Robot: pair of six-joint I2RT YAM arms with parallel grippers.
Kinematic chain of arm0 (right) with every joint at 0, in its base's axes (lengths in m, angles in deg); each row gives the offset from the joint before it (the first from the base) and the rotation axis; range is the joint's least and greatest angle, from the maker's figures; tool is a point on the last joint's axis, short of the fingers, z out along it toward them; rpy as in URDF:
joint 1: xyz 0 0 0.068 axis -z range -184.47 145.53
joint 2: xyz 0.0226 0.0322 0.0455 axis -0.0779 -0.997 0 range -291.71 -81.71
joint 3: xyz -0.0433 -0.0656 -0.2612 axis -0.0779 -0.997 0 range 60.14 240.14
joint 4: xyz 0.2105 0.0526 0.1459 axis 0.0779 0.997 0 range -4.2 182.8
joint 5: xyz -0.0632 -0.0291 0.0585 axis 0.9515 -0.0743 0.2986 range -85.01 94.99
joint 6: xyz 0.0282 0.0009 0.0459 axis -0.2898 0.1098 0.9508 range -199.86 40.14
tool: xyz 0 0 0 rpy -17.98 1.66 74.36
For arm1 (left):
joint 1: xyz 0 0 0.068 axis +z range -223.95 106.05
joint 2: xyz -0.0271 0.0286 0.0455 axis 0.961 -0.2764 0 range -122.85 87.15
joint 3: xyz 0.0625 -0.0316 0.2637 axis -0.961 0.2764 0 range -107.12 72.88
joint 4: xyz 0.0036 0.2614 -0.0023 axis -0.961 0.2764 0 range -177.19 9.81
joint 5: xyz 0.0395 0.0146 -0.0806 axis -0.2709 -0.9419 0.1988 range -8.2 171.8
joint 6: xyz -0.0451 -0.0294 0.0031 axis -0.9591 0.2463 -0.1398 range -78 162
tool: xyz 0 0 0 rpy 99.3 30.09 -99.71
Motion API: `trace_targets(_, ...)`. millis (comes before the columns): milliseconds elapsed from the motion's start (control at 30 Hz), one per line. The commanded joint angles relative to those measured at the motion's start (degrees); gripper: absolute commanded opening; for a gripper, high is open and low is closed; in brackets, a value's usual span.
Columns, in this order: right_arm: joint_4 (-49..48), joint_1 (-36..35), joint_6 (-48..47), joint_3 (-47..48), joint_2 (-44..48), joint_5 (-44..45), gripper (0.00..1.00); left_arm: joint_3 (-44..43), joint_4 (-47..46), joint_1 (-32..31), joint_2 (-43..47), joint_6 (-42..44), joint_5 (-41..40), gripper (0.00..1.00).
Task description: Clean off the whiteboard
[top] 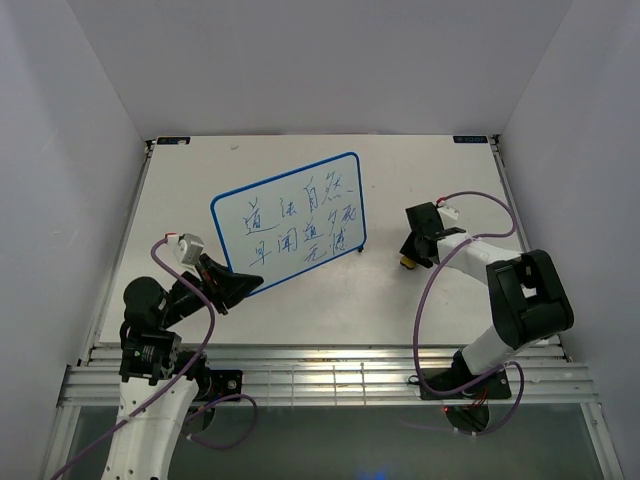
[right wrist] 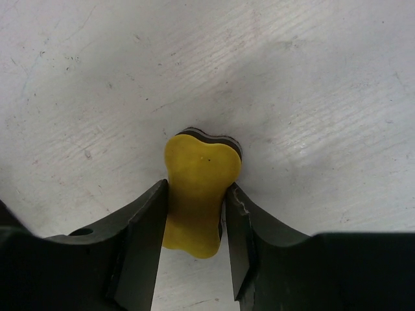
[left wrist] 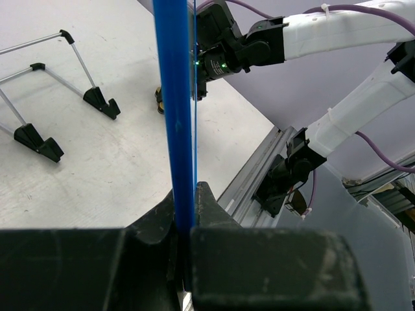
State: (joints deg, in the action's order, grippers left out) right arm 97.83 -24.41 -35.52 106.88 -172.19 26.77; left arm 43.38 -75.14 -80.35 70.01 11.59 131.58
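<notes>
To the left of the whiteboard (top: 290, 225), the left pincer (top: 235, 288) is pressed together on the blue frame at the board's lower-left corner. In the left wrist view the frame (left wrist: 175, 97) runs straight up out of the closed jaws, so we judge this grip to be the brace. The board itself is held up above the tabletop (top: 450, 180), angled, its face full of blue handwritten characters with none wiped yet. To the right of the whiteboard, well apart from its edge, the right pincer (top: 408, 260) is closing on the yellow eraser (right wrist: 198, 194) at its narrow waist. The eraser's dark pad faces the tabletop, and we cannot tell whether it is touching or just lifted. The step in hand, as we read it, is grasping the eraser. To do it well, we would lay the pad flat on the board and not on an edge. We would start at the characters nearest the right pincer, wipe in overlapping strokes toward the braced corner, and press only lightly so the board does not pivot in the left pincer's hold.
</notes>
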Motion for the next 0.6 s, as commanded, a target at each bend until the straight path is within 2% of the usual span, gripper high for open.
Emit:
trace_targets(0,0.1,-0.18,-1.18,-1.21,3.55,2.39,0.43,-0.47,-4.41,-0.11,0.71,0.79,-0.82,0.0)
trace_targets(233,1.24,-0.18,-6.0,-2.97,11.54,1.16,0.41,-0.74,-3.0,-0.2,-1.92,0.62,-3.11,0.0)
trace_targets(367,0.01,-0.18,-13.38,-7.36,25.74,-2.61,0.4,-1.09,-2.3,-0.2,-5.51,0.18,-2.76,0.0)
trace_targets(467,-0.43,-0.18,-21.97,-8.95,35.5,-9.98,0.41,-0.65,-3.26,-0.2,-8.85,-1.22,-0.31,0.0)
trace_targets(500,-0.26,-0.18,-23.49,-8.86,37.81,-14.96,0.4,-0.56,-3.44,-0.2,-9.91,-2.1,1.1,0.0)
trace_targets(567,-0.95,-0.27,-25.34,-8.77,43.42,-19.56,0.39,-0.12,-4.49,-0.2,-12.2,-2.98,3.12,0.0)
